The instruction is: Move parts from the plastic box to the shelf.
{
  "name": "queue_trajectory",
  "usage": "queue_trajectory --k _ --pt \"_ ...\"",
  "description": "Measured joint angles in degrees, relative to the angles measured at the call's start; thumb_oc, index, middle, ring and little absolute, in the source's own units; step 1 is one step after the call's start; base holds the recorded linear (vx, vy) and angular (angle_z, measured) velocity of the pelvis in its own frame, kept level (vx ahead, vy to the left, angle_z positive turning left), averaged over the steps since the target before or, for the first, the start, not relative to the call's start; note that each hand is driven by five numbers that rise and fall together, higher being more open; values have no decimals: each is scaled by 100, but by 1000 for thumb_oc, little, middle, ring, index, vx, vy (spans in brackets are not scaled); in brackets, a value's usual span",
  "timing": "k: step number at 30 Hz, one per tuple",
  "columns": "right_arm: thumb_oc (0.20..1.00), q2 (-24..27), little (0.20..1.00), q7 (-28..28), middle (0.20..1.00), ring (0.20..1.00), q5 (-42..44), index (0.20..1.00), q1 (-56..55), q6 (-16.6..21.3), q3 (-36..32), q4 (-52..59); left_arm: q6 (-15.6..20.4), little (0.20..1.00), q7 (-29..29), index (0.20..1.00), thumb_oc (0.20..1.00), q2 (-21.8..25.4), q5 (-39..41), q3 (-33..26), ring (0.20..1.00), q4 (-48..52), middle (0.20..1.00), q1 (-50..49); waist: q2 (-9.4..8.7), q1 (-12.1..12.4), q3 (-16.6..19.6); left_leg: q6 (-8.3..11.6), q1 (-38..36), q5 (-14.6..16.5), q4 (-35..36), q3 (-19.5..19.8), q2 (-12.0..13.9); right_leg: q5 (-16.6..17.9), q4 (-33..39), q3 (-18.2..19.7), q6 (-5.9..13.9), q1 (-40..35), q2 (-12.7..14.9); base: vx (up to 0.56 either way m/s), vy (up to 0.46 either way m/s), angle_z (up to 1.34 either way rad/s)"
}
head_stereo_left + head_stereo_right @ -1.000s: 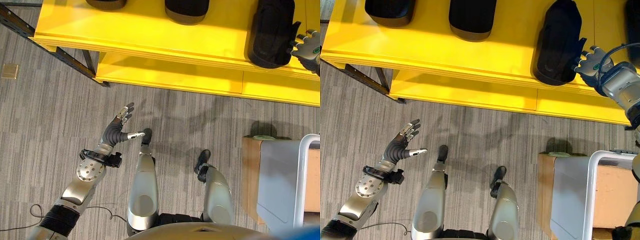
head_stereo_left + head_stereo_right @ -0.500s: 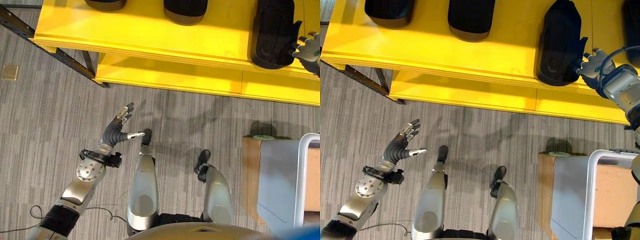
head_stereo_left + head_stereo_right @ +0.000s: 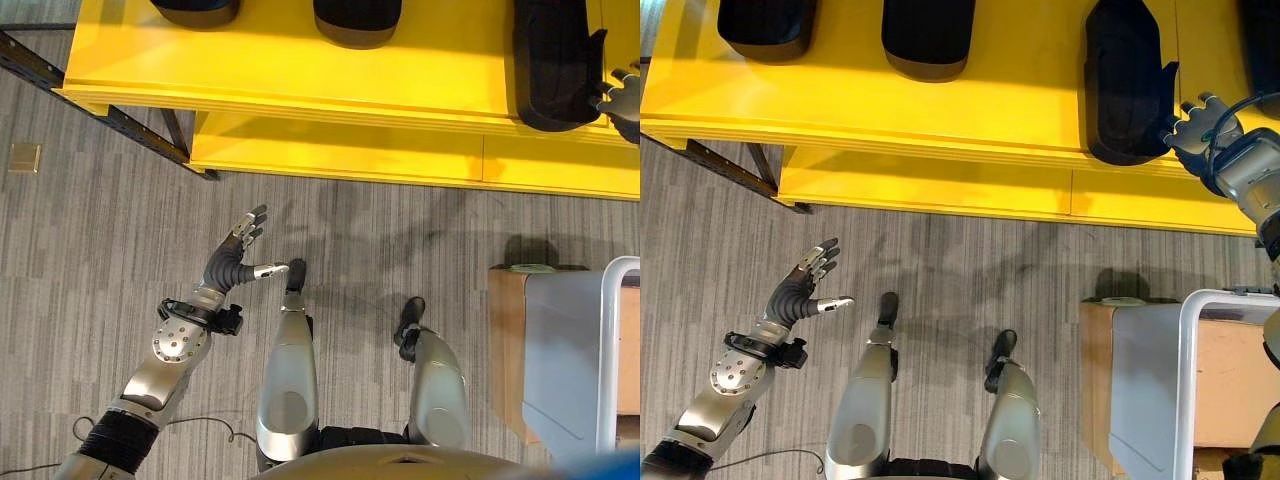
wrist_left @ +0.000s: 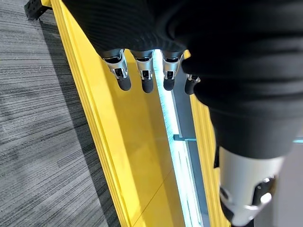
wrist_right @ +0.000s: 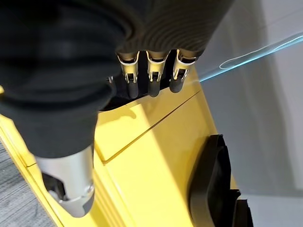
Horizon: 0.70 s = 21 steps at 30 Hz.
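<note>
Along the yellow shelf [image 3: 940,110] I read everything else, so starting at its left end: I see one black part [image 3: 765,25] lying on the top board near that end, and a second black part [image 3: 928,35] just to its right, both cut off by the upper edge of my head views. Below the shelf's front edge and well apart from it, over the grey carpet [image 3: 90,250], my left hand [image 3: 232,262] hangs with its palm facing inward, fingers spread straight and thumb out to the side, holding nothing; its own wrist camera shows the dark fingertips [image 4: 144,80] in a relaxed row with the shelf's yellow edge beyond them. Further right on the shelf lies a third black part [image 3: 1125,85], long and dished, lengthwise across the top board with its near end close to the front edge. My right hand [image 3: 1202,125] sits at that part's right side near its front corner, fingers fairly straight and not wrapped around it; I cannot tell from the head views whether the fingertips touch it. The right wrist view shows those fingers [image 5: 150,80] extended above the yellow board, with a dark part just past them and another black part [image 5: 215,184] further along the shelf. Below the shelf's right end, on the floor, stands the plastic box [image 3: 1160,390], pale grey, beside a tan cardboard carton [image 3: 1230,385].
</note>
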State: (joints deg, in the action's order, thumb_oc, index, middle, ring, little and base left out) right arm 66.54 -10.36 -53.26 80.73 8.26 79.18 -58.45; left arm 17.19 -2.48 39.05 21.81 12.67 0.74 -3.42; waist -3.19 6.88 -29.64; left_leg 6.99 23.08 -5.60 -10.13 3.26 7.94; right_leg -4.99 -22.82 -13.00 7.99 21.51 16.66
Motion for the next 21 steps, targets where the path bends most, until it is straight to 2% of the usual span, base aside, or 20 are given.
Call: queue_trajectory --k 10,14,16,17,18,19,21 --pt "1000 22 1000 -30 1000 1000 72 1000 201 -1 18 74 1 1000 5 1000 1000 -1 2 -62 1000 0 1000 -15 7 -32 -3 2 -6 -1 -4 -2 4 1 -9 13 -5 3 -3 0 0 0" --pt "1000 534 1000 -276 1000 1000 727 1000 1047 4 24 1111 1 1000 1 1000 1000 -62 2 -120 1000 2 1000 5 8 -119 -4 2 -22 -3 -14 -41 13 5 -4 41 -4 0 -13 0 1 -1" --pt "1000 583 1000 -494 1000 1000 1288 1000 1418 20 -31 1146 4 1000 -2 1000 1000 -122 2 -146 1000 11 1000 11 8 -127 -3 1 -55 -3 -11 -73 10 5 -6 69 -4 -6 -7 -5 13 -5" --pt "1000 628 1000 -596 1000 1000 1632 1000 1437 18 -372 1142 5 1000 -3 1000 1000 -126 2 -146 1000 11 1000 22 8 -124 -3 1 -73 -2 -7 -74 12 5 -5 69 -4 -22 -11 0 0 0" --pt "1000 695 1000 -617 1000 1000 1833 1000 1452 7 -487 1276 5 1000 -4 1000 1000 -126 1 -143 1000 13 1000 28 7 -129 -3 0 -80 -2 -7 -74 13 5 -5 69 -4 -29 -11 0 0 0" --pt "1000 982 1000 -641 1000 1000 2084 1000 1451 32 -541 1774 6 1000 -8 1000 1000 -127 2 -148 1000 9 1000 28 7 -130 -3 1 -83 -2 -9 -71 17 6 -5 67 -5 -34 -17 0 0 0" --pt "1000 1025 1000 -741 1000 1000 2318 1000 1416 93 -777 1827 7 1000 -11 1000 1000 -129 2 -151 1000 11 1000 28 7 -148 -3 0 -94 -2 -10 -72 18 9 -7 69 -8 -41 -17 0 0 0"
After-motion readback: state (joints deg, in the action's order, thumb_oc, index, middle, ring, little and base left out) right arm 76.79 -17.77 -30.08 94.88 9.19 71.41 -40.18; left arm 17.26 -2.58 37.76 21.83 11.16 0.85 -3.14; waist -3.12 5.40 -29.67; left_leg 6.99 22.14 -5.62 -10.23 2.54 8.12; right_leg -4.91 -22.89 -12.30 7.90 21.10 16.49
